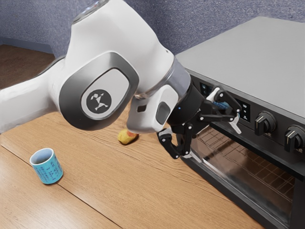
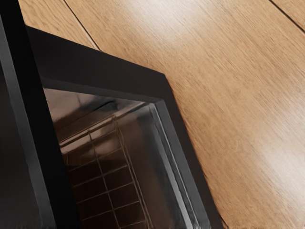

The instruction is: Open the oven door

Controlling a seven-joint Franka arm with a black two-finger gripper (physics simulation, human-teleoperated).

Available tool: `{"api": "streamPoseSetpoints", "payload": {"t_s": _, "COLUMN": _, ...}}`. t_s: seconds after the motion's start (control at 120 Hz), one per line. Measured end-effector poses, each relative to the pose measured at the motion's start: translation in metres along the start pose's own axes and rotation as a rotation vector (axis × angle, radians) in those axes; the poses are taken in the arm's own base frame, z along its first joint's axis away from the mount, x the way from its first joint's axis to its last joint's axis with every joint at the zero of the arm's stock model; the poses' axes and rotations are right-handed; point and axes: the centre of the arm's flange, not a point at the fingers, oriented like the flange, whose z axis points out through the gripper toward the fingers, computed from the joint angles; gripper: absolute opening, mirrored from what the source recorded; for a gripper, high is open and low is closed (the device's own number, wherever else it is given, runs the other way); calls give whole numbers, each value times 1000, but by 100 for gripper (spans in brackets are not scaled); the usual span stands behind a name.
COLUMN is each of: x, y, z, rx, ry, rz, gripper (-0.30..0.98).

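From where I'm standing, the oven (image 1: pixel 248 55) has its door (image 1: pixel 248 169) in its front, below the knobs (image 1: pixel 265 123), and it looks shut to me. You can see the rack (image 2: pixel 106 183) inside through the window. The gripper (image 1: pixel 214 141) is over at the oven's front, near the end of the door farther from the knobs. Its jaws are spread wide, with nothing pinched in them. The door lies ahead of the fingertips, one of them near its top edge and the other lower down by the window's end; whether either touches it, I can't tell. The table (image 1: pixel 114 183) runs out in front of the oven. On it, a yellow fruit (image 1: pixel 126 138) sits off beyond that same end of the oven, and a blue mug (image 1: pixel 46 167) stands upright, well apart from the oven, farther away than the fruit.
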Motion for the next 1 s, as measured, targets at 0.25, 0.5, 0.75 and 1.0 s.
{"api": "streamPoseSetpoints", "payload": {"t_s": 0.25, "x": -7, "y": -7, "z": 8, "rx": -2, "ry": -10, "rz": -21, "gripper": 69}}
{"api": "streamPoseSetpoints", "payload": {"t_s": 0.5, "x": -9, "y": -5, "z": 18, "rx": -21, "ry": -16, "rz": -39, "gripper": 69}}
{"api": "streamPoseSetpoints", "payload": {"t_s": 0.75, "x": 12, "y": 33, "z": 14, "rx": -59, "ry": -51, "rz": -40, "gripper": 63}}
{"api": "streamPoseSetpoints", "payload": {"t_s": 1.0, "x": -60, "y": 21, "z": -339, "rx": 220, "ry": -424, "rz": -399, "gripper": 65}}
